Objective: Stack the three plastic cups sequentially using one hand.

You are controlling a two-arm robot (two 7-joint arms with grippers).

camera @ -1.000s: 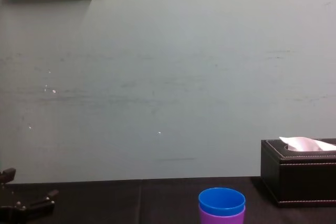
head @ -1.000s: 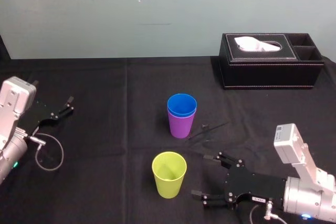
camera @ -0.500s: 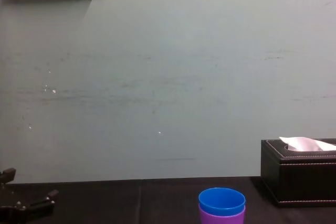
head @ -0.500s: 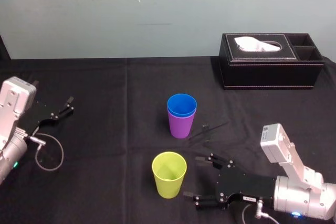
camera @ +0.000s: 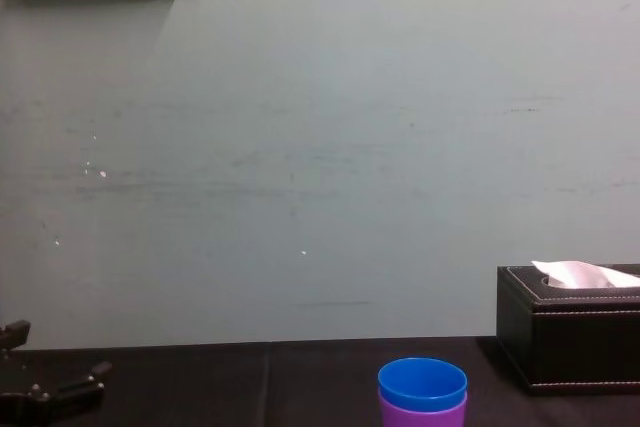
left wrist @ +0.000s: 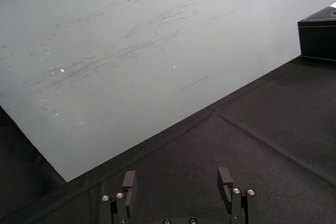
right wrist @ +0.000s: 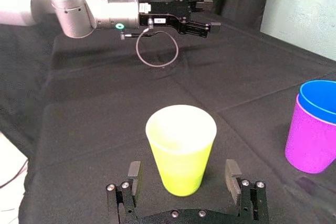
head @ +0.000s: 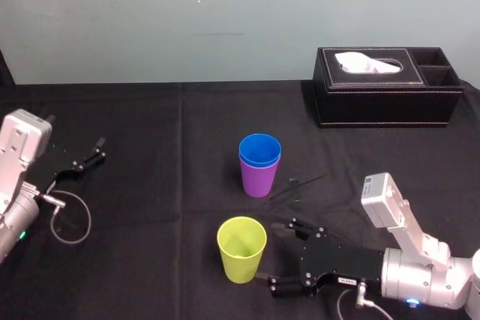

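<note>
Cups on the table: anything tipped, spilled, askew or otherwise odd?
Nothing stands out. The blue cup sits nested upright in the purple cup, the yellow-green cup stands upright apart, the right gripper faces it with jaws open, and the left gripper is parked far left.

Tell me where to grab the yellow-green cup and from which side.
Grip the yellow-green cup across its side wall at mid-height, coming level from the robot's right, where the open right gripper faces it. It stands upright, alone, wall widening upward, so the grip should hold. The left gripper is parked far left.
</note>
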